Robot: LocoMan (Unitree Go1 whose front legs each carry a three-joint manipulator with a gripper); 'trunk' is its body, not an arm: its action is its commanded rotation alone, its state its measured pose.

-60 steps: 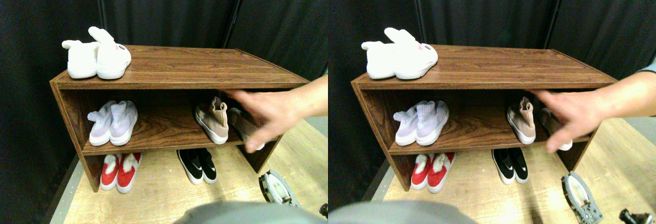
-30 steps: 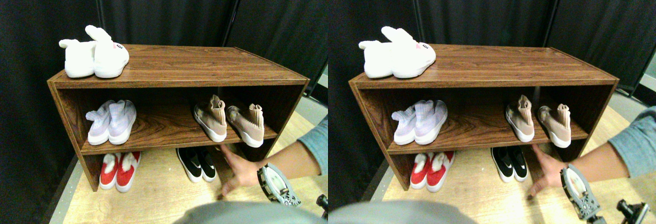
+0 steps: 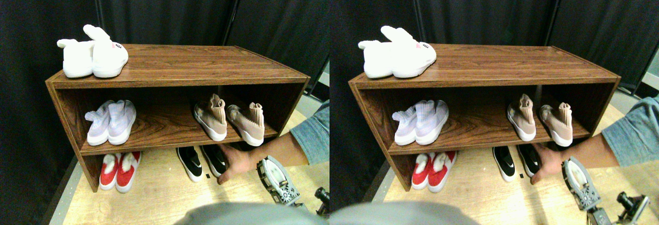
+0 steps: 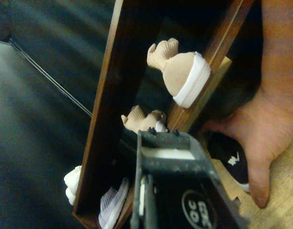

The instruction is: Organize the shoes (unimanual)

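person's hand (image 3: 234, 162) on black shoe (image 3: 215, 159) under shelf (image 3: 170, 73), before robot hand (image 3: 278, 181).

The end effector (image 3: 278, 179) is a grey, rounded frame with a pale inner panel; the person's sleeve (image 3: 314, 138) is blue-grey.

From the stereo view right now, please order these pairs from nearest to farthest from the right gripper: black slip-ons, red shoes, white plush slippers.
Measured from the right gripper, at lower right:
1. Black slip-ons, on the floor under the shelf, beside a person's hand.
2. Red shoes, on the floor at the left.
3. White plush slippers, on the top board, far left.
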